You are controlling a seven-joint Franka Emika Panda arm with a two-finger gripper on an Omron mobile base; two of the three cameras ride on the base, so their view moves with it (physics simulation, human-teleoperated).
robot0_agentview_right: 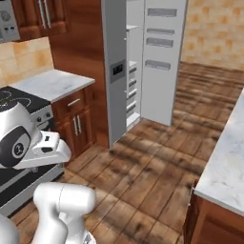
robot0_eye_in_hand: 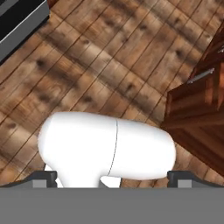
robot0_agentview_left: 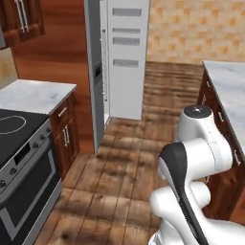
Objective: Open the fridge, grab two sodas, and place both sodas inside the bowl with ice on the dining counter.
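The tall grey fridge (robot0_agentview_left: 94,72) stands ahead at the left, its dispenser door (robot0_agentview_right: 116,71) closed. Its right door (robot0_agentview_left: 125,57) is swung wide open, showing the white inner door bins (robot0_agentview_right: 162,62) and the edges of the shelves (robot0_agentview_right: 132,81). The marble dining counter (robot0_agentview_left: 229,86) runs along the right side (robot0_agentview_right: 228,157). The sodas and the bowl with ice are out of view. My gripper (robot0_eye_in_hand: 113,177) points down at the wooden floor, its fingertips (robot0_eye_in_hand: 46,176) far apart, open, holding nothing.
A black stove (robot0_agentview_left: 19,143) and a marble worktop (robot0_agentview_left: 33,93) on reddish cabinets (robot0_agentview_right: 76,121) line the left wall. Bare plank floor (robot0_agentview_left: 129,158) stretches between them and the counter's wood base (robot0_eye_in_hand: 197,113).
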